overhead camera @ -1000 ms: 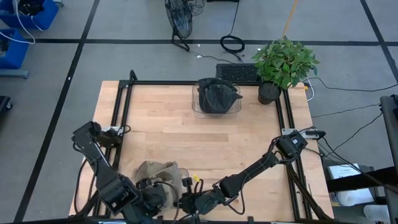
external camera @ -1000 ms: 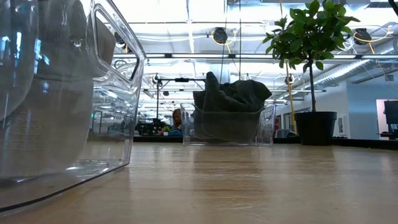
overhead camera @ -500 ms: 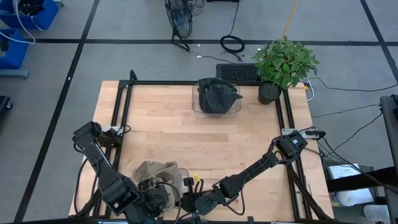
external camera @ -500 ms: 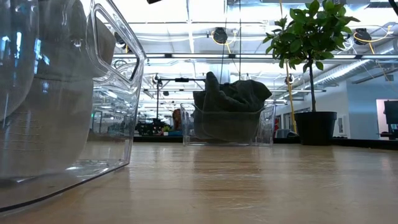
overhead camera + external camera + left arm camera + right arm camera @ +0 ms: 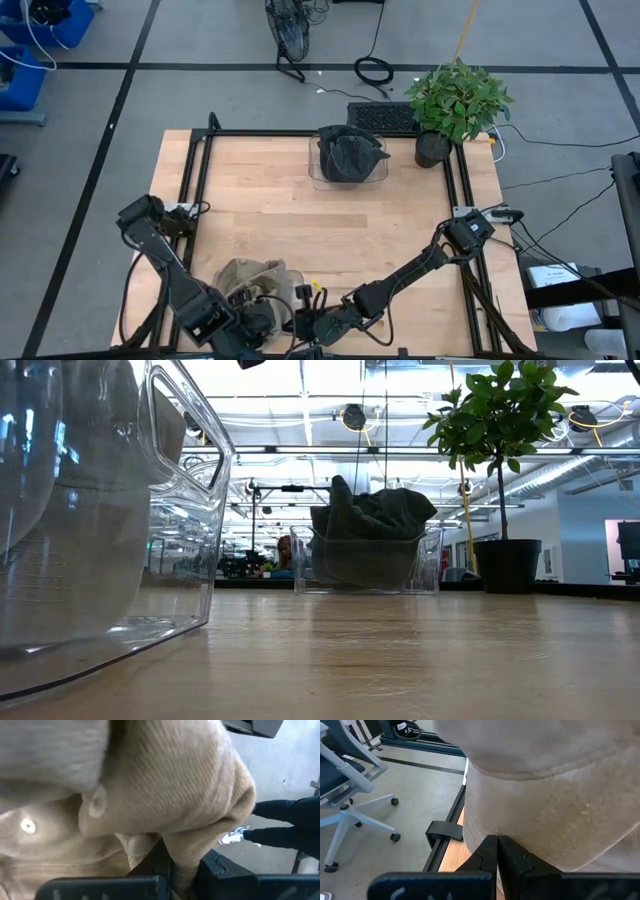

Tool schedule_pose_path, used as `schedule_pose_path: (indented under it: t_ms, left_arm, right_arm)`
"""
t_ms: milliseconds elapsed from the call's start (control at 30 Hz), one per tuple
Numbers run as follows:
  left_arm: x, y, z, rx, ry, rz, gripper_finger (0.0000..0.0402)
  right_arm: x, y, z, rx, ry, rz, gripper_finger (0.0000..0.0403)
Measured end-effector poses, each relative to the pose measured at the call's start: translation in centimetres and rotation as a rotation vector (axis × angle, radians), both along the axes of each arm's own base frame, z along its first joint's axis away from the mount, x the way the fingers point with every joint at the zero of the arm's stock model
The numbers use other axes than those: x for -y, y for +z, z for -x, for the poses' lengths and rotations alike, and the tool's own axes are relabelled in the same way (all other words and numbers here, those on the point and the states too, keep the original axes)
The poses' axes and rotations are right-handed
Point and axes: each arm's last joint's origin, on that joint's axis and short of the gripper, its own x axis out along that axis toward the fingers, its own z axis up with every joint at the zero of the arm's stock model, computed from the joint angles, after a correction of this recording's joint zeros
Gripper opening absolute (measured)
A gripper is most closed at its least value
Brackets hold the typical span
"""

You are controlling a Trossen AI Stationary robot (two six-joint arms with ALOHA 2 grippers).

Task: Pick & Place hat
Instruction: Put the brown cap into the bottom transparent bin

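Though pinched, tan hat point(image 5: 252, 281) near table point(image 5: 260, 215) edge

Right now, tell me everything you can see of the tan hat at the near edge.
The tan hat is a soft ribbed knit, crumpled, lying in a clear bin at the table's near-left edge. The left gripper pinches a fold of it, shut on the fabric. The right gripper is shut and empty beside its lower edge on the other side. A small round fastener shows on it.

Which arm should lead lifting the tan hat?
Left, probably. In its wrist view the left gripper is shut on a fold of the tan hat. The right gripper is shut and empty beside it.
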Motion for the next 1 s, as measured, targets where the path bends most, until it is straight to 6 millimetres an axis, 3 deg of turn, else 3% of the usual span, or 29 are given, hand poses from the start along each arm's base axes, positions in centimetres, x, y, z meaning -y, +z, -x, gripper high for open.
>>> schedule_pose_path:
  t_ms: [433,1000]
  left_arm:
    - [-1.3,2.3,-1.4,0.093,-0.036,-0.033,0.0041]
    - [-1.3,2.3,-1.8,0.136,-0.034,-0.055,0.0041]
  right_arm:
    - [0.0,0.0,0.0,0.0,-0.002,0.001,0.0]
    - [1.1,-0.2,-0.5,-0.016,-0.055,0.015,0.0]
